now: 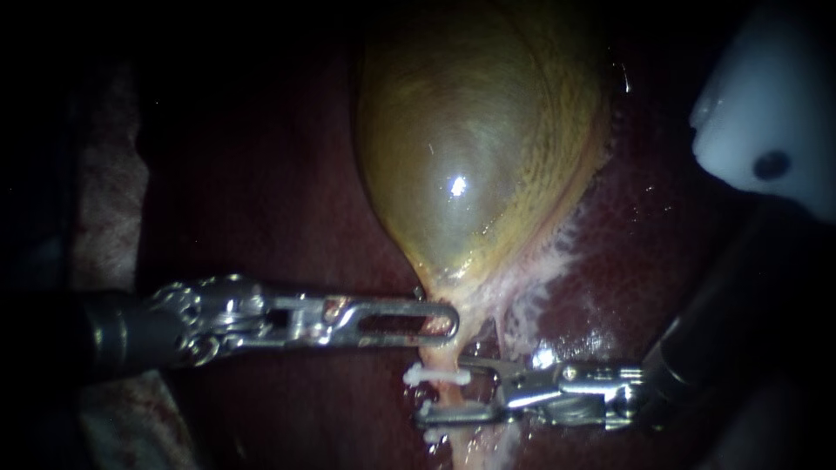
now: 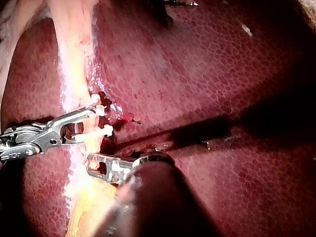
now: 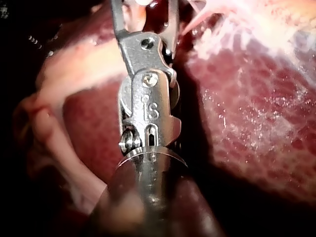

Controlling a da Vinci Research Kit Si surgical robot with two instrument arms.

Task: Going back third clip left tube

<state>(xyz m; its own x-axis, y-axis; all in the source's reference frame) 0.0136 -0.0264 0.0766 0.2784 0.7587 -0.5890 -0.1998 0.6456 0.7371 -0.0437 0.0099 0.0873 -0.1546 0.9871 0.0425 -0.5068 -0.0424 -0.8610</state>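
Along the left edge of the endoscope frame, my left instrument (image 1: 446, 321) reaches straight across the dark liver (image 1: 261, 200). Its slotted jaws lie closed on the narrow neck of the gallbladder (image 1: 470, 148), right under that big yellow-green swell filling the top centre. Down from the neck, lower centre, drops the pale tube (image 1: 440, 352). A white clip (image 1: 435, 376) sits crosswise on it, both ends poking out past the tube. Moving to the lower right, my right instrument (image 1: 448, 389) comes in from that side with its jaws narrowly parted. One jaw lies above the clip and one below, both across the tube, clamping nothing. The left wrist view backs that up: the right instrument (image 2: 98, 122) shows a clear gap between its jaws, and the left instrument (image 2: 96, 165) is pressed onto yellow tissue just beside it. Far upper right, a white rounded object (image 1: 766, 113) with one dark spot juts into the frame.
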